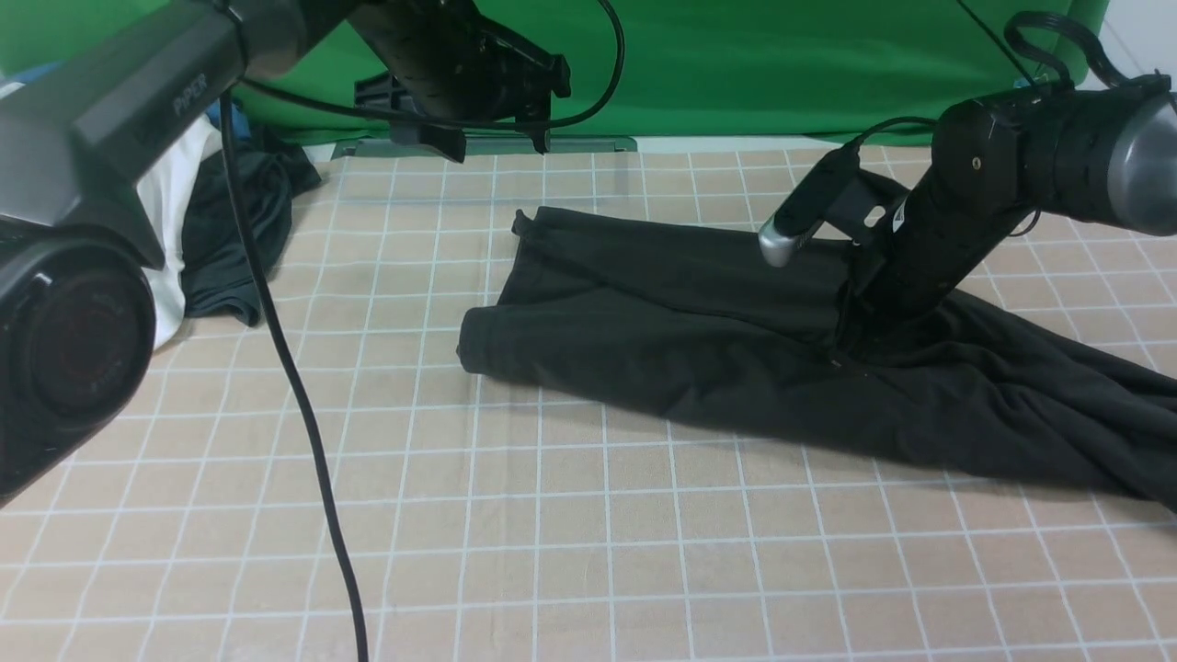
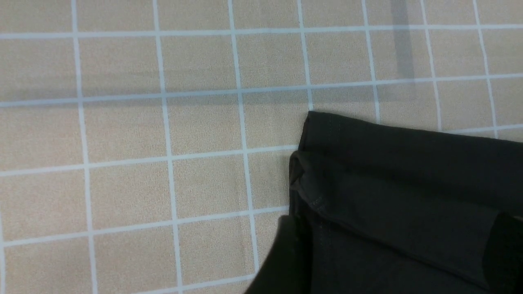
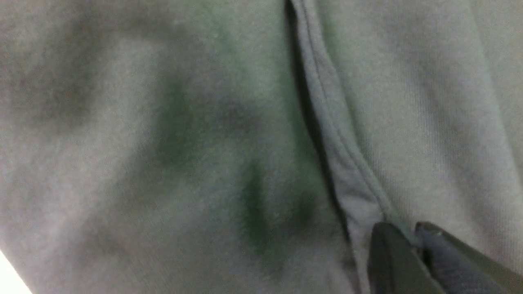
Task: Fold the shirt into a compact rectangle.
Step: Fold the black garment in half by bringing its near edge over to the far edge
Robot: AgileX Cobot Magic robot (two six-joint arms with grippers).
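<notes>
The black shirt [image 1: 699, 349] lies folded into a long band, from the table's middle out past the right edge of the front view. My right gripper [image 1: 851, 342] points down into its middle. In the right wrist view its fingertips [image 3: 392, 253] are pinched together on a stitched hem of the shirt [image 3: 335, 163]. High above the table's far side, my left gripper [image 1: 497, 145] hangs open and holds nothing. The left wrist view looks down on the shirt's folded end [image 2: 388, 196], with a dark finger [image 2: 282, 261] at each side.
A dark grey garment [image 1: 234, 230] and a white garment [image 1: 175, 202] are heaped at the far left. A black cable [image 1: 294, 386] hangs down across the left front. A green backdrop [image 1: 782, 64] closes off the far side of the gridded table [image 1: 588, 552].
</notes>
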